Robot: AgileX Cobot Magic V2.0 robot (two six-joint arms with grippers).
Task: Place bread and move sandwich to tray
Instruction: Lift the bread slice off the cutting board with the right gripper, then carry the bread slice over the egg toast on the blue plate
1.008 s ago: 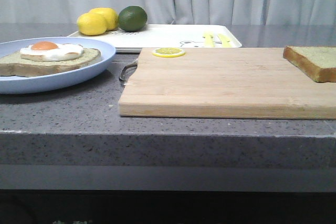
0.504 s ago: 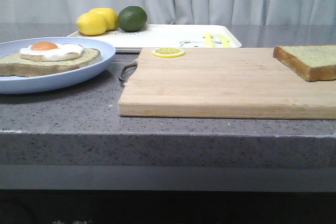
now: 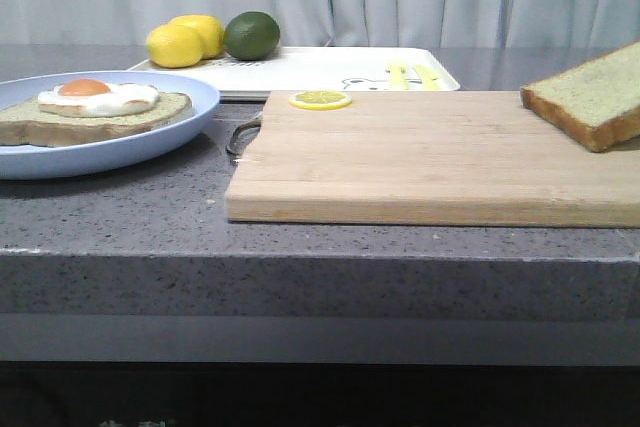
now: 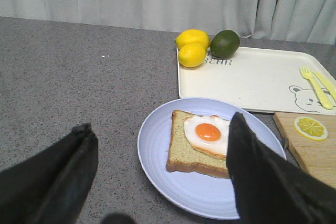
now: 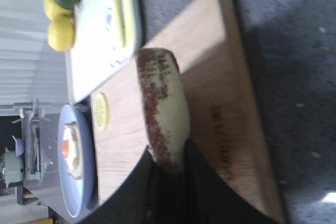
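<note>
The bread is a bare slice held tilted over the right end of the wooden cutting board. My right gripper is shut on the bread, seen edge-on in the right wrist view; the gripper itself is outside the front view. The sandwich, a slice with a fried egg on top, lies on the pale blue plate at the left. My left gripper is open and empty above the plate, the sandwich between and beyond its fingers. The white tray lies at the back.
Two lemons and a lime sit on the tray's left end; yellow cutlery lies at its right. A lemon slice lies on the board's far left corner. The board's metal handle faces the plate.
The bread has moved left and risen off the board, tilting so its right side is up. The plate, sandwich and tray have not moved.
</note>
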